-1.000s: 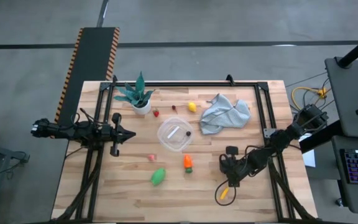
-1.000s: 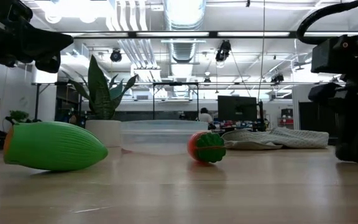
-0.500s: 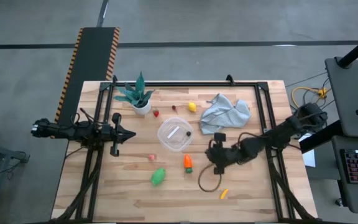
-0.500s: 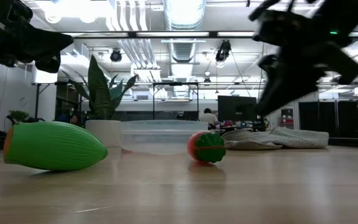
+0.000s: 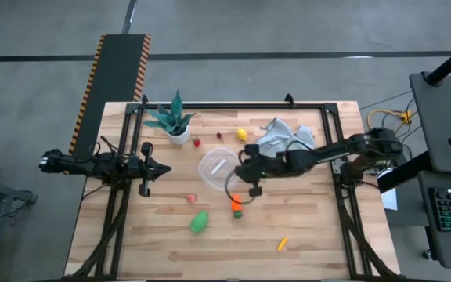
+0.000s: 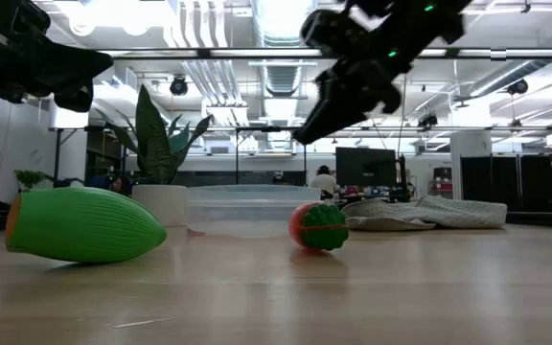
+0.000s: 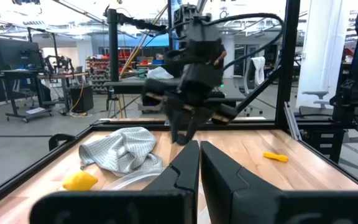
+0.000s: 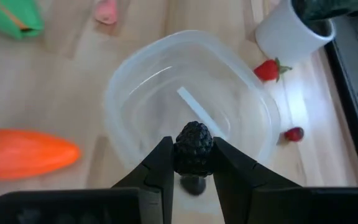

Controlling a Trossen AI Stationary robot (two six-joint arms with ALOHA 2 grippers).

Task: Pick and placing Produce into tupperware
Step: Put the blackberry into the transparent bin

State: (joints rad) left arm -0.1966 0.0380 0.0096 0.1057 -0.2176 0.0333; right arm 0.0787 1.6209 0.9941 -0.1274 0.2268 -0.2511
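right tool (image 8: 193, 163) clamps dark berry (image 8: 194, 148) over tub (image 8: 135, 99); wood table (image 5: 319, 235), workshop behind.

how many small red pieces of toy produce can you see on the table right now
2: a small red toy strawberry lies beside the white plant pot, and a smaller round red piece lies farther along, both outside the clear plastic tub. Others may be hidden.

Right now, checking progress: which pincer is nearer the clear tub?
The right pincer, holding a dark berry at the tub's edge. The left pincer waits off to its side.
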